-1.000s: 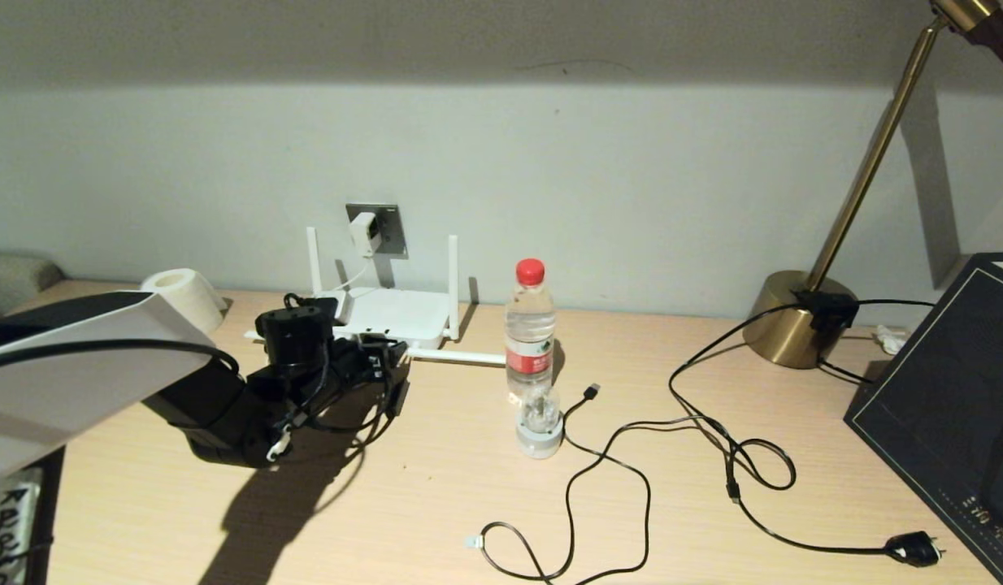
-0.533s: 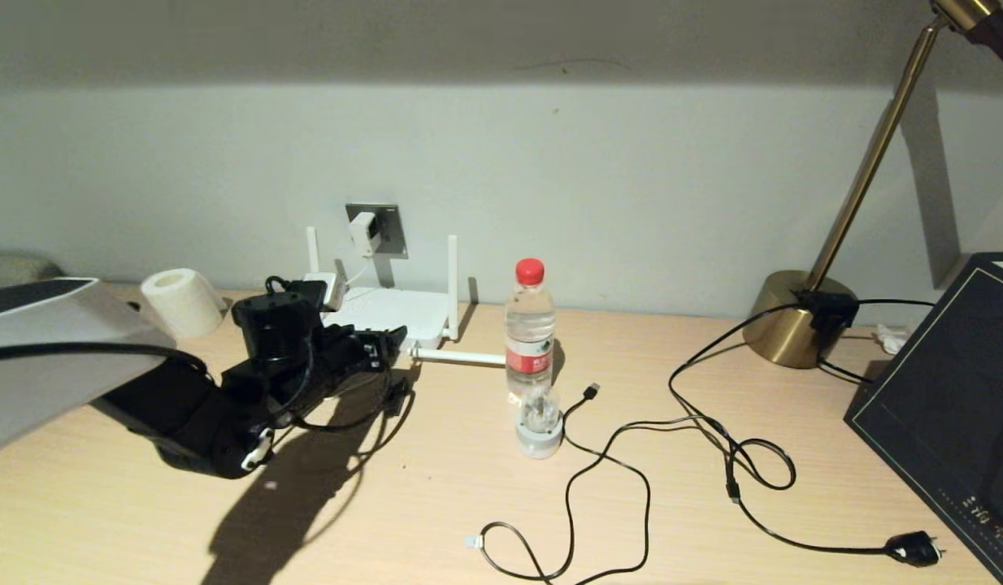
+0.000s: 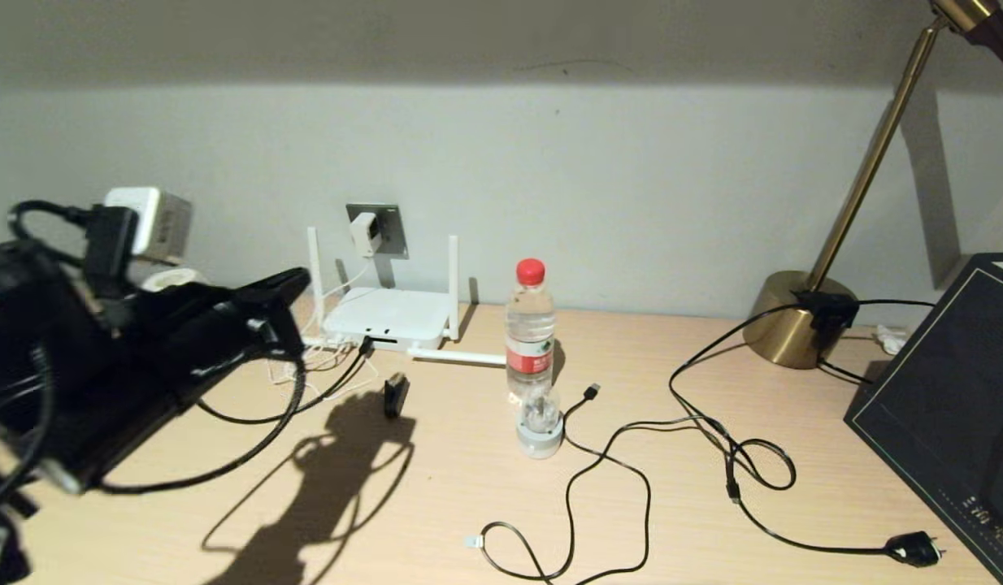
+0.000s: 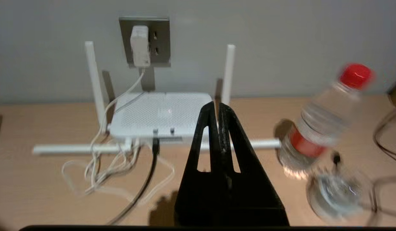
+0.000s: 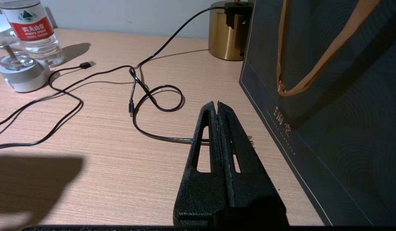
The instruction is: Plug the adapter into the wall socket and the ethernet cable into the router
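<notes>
The white adapter (image 3: 363,231) sits in the grey wall socket (image 3: 388,230), and its thin white cord hangs down to the router (image 3: 388,315). The black ethernet cable (image 3: 339,382) ends in the router's front edge and curves left across the desk. In the left wrist view the adapter (image 4: 139,46), socket (image 4: 161,38), router (image 4: 162,110) and cable (image 4: 150,173) all show. My left gripper (image 3: 294,283) hangs shut and empty above the desk, left of the router. My right gripper (image 5: 216,103) is shut, low over the desk on the right.
A water bottle (image 3: 530,325) and a small glass-domed base (image 3: 539,422) stand right of the router. A thin black USB cable (image 3: 607,463) and the lamp cord with its plug (image 3: 912,548) trail over the desk. A brass lamp (image 3: 798,317) and dark bag (image 3: 948,414) stand at right.
My left arm has pulled back from the router's front, up and to the left, and its jaws have closed. The cable at the router's front and a small black piece beside it are now uncovered.
</notes>
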You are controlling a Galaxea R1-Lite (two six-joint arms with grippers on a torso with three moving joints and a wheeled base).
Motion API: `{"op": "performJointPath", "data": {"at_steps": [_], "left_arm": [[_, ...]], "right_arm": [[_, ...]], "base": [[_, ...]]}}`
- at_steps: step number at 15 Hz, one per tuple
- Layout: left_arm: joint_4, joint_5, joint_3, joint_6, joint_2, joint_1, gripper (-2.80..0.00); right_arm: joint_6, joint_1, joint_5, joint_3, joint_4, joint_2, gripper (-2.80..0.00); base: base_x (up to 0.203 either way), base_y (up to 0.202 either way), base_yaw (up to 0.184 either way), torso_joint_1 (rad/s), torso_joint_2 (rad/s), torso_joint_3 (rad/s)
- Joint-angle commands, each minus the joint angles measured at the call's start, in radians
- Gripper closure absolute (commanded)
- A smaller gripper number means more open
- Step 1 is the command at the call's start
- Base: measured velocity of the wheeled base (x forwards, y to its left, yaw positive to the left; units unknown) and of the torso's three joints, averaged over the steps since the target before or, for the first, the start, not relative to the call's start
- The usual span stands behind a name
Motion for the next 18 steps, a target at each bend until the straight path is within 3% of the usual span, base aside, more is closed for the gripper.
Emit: {"op": "performJointPath", "data": {"at_steps": [1,4,6,7,10,11,14,16,18], "left_arm": [[0.171,0.015,0.196,0.014,-0.398,-0.047,0.0],[0.587,-0.022,0.45,0.022,-0.736,-0.121,0.0],[0.874,-0.069,0.51,-0.012,-0.89,-0.133,0.0],[0.957,-0.08,0.523,-0.026,-0.923,-0.096,0.0],[0.969,-0.095,0.536,-0.007,-1.006,0.187,0.0],[0.961,-0.103,0.54,0.01,-1.09,0.238,0.0],[0.93,-0.138,0.554,0.05,-1.376,0.294,0.0],[0.915,-0.141,0.562,0.048,-1.424,0.321,0.0],[0.904,-0.105,0.566,-0.053,-1.414,0.331,0.0]], "right_arm": [[0.0,0.0,0.0,0.035,-0.001,0.002,0.0],[0.0,0.0,0.0,0.035,-0.001,0.002,0.0],[0.002,0.0,0.0,0.035,-0.003,0.002,0.0],[0.004,0.0,0.0,0.035,-0.003,0.002,0.0],[0.004,0.0,0.0,0.035,-0.002,0.002,0.0],[0.0,0.0,0.0,0.035,-0.003,0.002,0.0],[0.004,0.0,0.0,0.035,-0.001,0.002,0.0],[0.004,0.0,0.0,0.035,-0.001,0.002,0.0],[0.004,0.0,0.0,0.035,-0.002,0.002,0.0]], "base": [[0.0,0.0,0.0,0.0,0.0,0.0],[0.0,0.0,0.0,0.0,0.0,0.0],[0.0,0.0,0.0,0.0,0.0,0.0],[0.0,0.0,0.0,0.0,0.0,0.0],[0.0,0.0,0.0,0.0,0.0,0.0],[0.0,0.0,0.0,0.0,0.0,0.0],[0.0,0.0,0.0,0.0,0.0,0.0],[0.0,0.0,0.0,0.0,0.0,0.0],[0.0,0.0,0.0,0.0,0.0,0.0]]}}
